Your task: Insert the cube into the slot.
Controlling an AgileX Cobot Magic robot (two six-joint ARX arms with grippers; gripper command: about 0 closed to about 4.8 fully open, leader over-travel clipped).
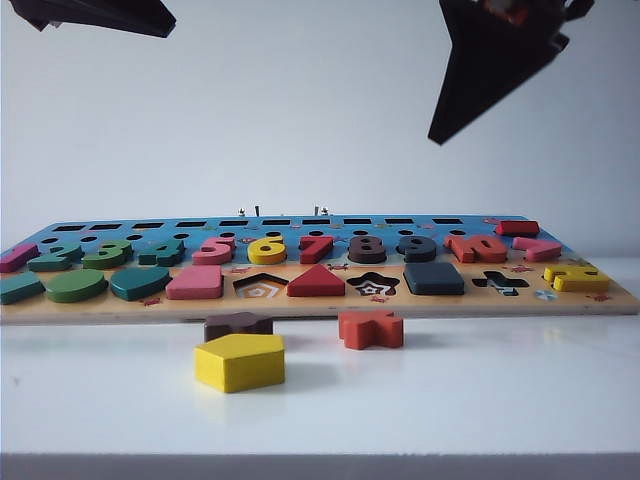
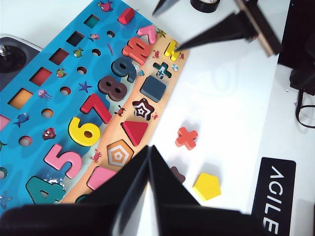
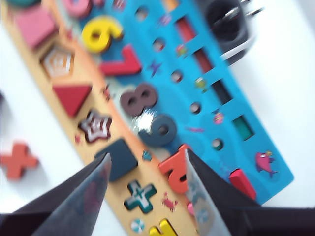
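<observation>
The dark navy cube [image 1: 434,278] [image 2: 153,88] [image 3: 120,158] lies flat in the front row of the wooden puzzle board [image 1: 320,306], filling the slot, whose floor is hidden under it. My right gripper [image 3: 147,154] hangs open well above the board, over the cube and the orange number beside it, with nothing between its fingers. In the exterior view the right gripper [image 1: 445,125] is a dark wedge at the upper right. My left gripper [image 2: 148,148] is shut and empty, held high at the left [image 1: 100,12].
On the white table in front of the board lie a yellow pentagon [image 1: 240,362], a small brown block [image 1: 238,324] and an orange-red cross block [image 1: 371,328]. The pentagon recess [image 1: 261,287], star recess [image 1: 373,286] and cross recess [image 1: 500,283] stand unfilled.
</observation>
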